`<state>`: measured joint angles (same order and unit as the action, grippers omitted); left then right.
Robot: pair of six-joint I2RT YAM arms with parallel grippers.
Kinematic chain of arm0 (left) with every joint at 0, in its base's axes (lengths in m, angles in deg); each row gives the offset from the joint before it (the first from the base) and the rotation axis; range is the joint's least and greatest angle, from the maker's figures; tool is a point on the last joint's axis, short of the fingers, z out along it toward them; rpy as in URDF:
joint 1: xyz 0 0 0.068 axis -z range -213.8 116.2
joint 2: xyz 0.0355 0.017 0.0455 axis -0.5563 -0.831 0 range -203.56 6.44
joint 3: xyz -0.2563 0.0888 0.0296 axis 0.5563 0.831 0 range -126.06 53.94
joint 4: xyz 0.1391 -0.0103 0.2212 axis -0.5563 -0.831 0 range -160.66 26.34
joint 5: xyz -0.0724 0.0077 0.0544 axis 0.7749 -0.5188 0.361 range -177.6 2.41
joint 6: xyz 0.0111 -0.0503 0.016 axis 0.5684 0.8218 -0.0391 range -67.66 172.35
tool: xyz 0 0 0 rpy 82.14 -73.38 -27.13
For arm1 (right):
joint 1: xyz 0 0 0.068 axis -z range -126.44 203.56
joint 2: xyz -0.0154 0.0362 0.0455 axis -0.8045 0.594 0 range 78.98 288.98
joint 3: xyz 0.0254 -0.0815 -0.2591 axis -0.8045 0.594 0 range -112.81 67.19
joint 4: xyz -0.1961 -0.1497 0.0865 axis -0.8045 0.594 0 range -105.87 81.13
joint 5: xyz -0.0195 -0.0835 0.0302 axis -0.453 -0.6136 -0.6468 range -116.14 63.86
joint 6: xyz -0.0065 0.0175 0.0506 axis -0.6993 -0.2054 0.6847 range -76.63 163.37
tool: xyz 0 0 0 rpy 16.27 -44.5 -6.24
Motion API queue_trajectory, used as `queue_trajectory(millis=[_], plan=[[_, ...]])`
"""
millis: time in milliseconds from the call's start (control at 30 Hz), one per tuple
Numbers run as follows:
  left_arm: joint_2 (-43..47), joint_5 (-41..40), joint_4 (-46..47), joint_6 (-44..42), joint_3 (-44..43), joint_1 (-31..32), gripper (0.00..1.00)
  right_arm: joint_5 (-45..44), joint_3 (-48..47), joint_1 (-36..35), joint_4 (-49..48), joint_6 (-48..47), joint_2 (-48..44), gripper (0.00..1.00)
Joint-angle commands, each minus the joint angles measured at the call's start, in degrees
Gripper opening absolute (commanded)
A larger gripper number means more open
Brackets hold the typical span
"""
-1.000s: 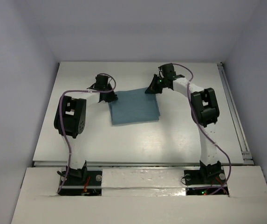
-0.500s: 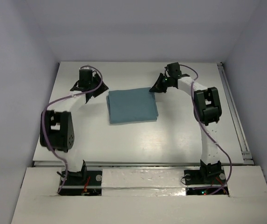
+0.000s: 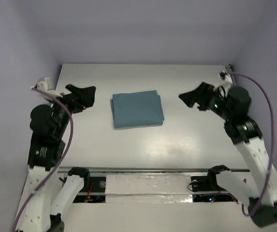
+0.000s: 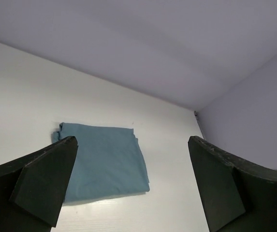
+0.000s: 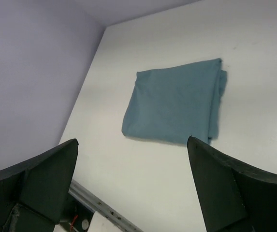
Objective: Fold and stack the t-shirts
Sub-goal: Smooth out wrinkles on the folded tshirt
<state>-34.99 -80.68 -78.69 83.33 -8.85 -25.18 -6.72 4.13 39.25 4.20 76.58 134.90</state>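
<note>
A teal-blue t-shirt lies folded into a flat rectangle on the white table, a little behind its middle. It also shows in the left wrist view and in the right wrist view. My left gripper hangs open above the table, left of the t-shirt and apart from it, its jaws wide with nothing between them. My right gripper is raised to the right of the t-shirt, also open and holding nothing. Both point inward at the cloth.
Lilac walls close in the table at the back and on both sides. A metal rail runs along the near edge in front of the arm bases. A thin rail edge lines the table's right side.
Both grippers have let go of the t-shirt's far corners, opened wide and pulled back, the left to the left and the right to the right. The folded t-shirt stays flat.
</note>
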Motion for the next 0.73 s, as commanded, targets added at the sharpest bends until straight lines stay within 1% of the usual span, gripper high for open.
queue_trajectory(millis=[0,67,133,300,533,700], plan=[[3.8,-2.9,-8.3,1.0,1.0,0.1,0.99,-13.5,7.7,0.0,8.2,-1.0,-11.6,1.0],[5.7,-2.8,-9.6,1.5,-0.3,0.1,0.99,-16.3,8.7,0.0,9.3,-0.9,-18.1,1.0],[5.9,-1.8,-10.0,1.4,-0.7,0.1,0.99,-17.9,8.5,0.0,9.3,-1.7,-19.8,1.0],[6.4,-1.8,-11.1,0.8,-0.5,0.1,0.99,-17.4,5.9,0.0,8.8,-1.6,-18.7,1.0],[8.0,-2.0,-12.4,0.0,-0.5,0.1,0.99,-18.3,6.1,0.0,7.1,-1.6,-21.8,1.0],[8.0,-1.7,-13.2,-0.3,-0.4,0.1,0.99,-16.7,5.9,0.0,7.2,-1.0,-20.8,1.0]])
